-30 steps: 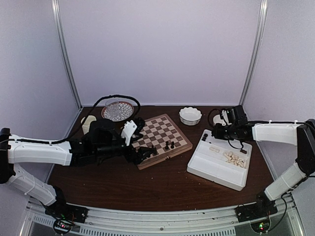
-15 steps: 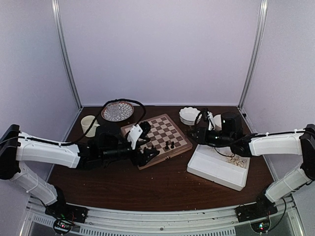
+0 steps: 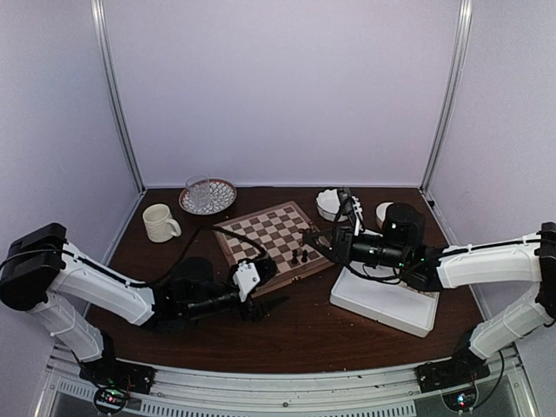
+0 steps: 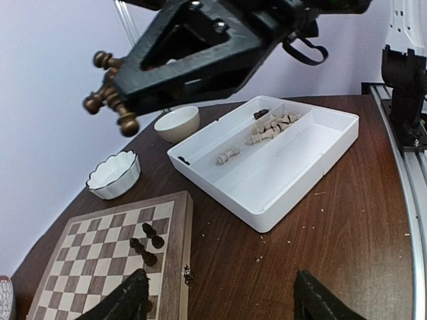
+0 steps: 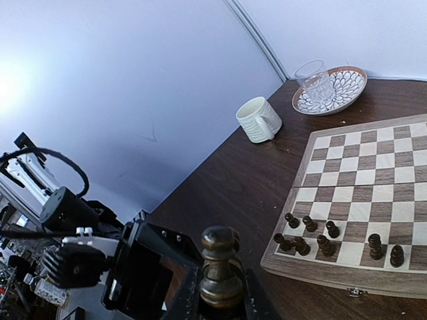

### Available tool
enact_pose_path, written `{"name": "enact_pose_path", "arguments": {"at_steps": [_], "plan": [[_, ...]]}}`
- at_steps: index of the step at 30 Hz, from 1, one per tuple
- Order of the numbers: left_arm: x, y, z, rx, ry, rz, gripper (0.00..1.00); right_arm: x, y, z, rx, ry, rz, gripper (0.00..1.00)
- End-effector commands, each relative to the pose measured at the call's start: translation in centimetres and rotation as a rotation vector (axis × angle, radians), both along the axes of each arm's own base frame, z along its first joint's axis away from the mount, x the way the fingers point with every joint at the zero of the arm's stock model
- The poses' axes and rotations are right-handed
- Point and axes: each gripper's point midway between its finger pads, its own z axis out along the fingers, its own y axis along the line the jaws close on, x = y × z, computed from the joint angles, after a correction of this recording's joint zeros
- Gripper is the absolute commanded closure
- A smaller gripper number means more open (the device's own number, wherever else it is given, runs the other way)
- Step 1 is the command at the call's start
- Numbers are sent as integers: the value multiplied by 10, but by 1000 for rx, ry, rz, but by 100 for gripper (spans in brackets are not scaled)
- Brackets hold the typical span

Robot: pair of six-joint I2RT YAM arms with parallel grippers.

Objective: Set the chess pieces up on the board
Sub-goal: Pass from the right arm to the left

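Note:
The board [image 3: 274,234] lies mid-table, with several dark chess pieces [image 3: 298,256] near its near right edge; they also show in the right wrist view [image 5: 313,243] and the left wrist view [image 4: 147,243]. My right gripper [image 3: 311,235] is shut on dark brown chess pieces [image 5: 220,270] and holds them above the board's right edge. In the left wrist view they show as a cluster of dark knobs [image 4: 110,90]. My left gripper [image 3: 271,287] is open and empty, low over the table by the board's near edge. Cream pieces [image 4: 270,125] lie in the white tray [image 4: 293,177].
A scalloped white bowl [image 4: 113,175] and a small cream bowl [image 4: 177,123] stand behind the tray. A cream mug [image 3: 160,222] and a patterned plate with a glass [image 3: 207,195] stand at the back left. Crumbs dot the table near the tray.
My right arm has swung left from the tray to the board's right edge with dark pieces in its gripper. My left arm has pulled back off the board toward the near edge.

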Motion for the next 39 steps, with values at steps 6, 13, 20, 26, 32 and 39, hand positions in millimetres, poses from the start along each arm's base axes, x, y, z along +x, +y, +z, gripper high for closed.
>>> {"name": "enact_pose_path", "arguments": {"at_steps": [6,13,20,26,32,39], "plan": [[5,3,37,-79,-244,98,29,-23,23,4,34,-24,83,94],[8,2,38,-80,-205,113,38,-33,43,-10,1,-22,130,95],[11,-1,33,-58,-187,119,51,-40,51,-14,-11,-28,155,95],[10,-3,31,-53,-184,109,57,-42,55,-15,-19,-32,165,95],[12,-1,31,-55,-178,127,58,-45,59,-17,-29,-33,182,95],[12,0,33,-63,-167,130,72,-46,61,-19,-34,-36,189,95]]}}
